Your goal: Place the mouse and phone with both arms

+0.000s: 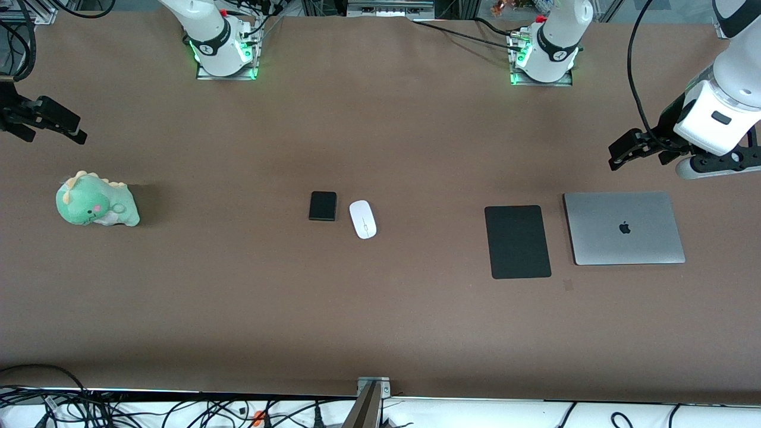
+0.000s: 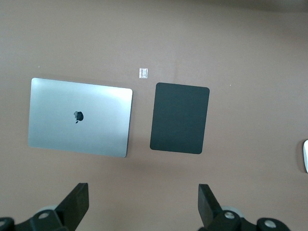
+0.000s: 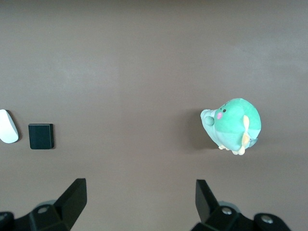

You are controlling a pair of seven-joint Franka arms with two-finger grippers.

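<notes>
The white mouse [image 1: 362,219] and the small black phone [image 1: 323,205] lie side by side at the middle of the brown table, the phone toward the right arm's end. Both show in the right wrist view: the mouse [image 3: 7,126] at the edge, the phone [image 3: 41,136] beside it. The mouse's rim also shows in the left wrist view [image 2: 305,155]. My left gripper [image 1: 618,156] is open and empty, up over the table by the laptop, and also shows in the left wrist view [image 2: 143,204]. My right gripper [image 1: 80,132] is open and empty, over the table near the plush, and also shows in the right wrist view [image 3: 139,202].
A large flat black mat [image 1: 517,241] and a closed silver laptop [image 1: 624,227] lie side by side toward the left arm's end. A green plush dinosaur [image 1: 97,207] sits toward the right arm's end. A small white tag [image 2: 143,72] lies on the table by the mat.
</notes>
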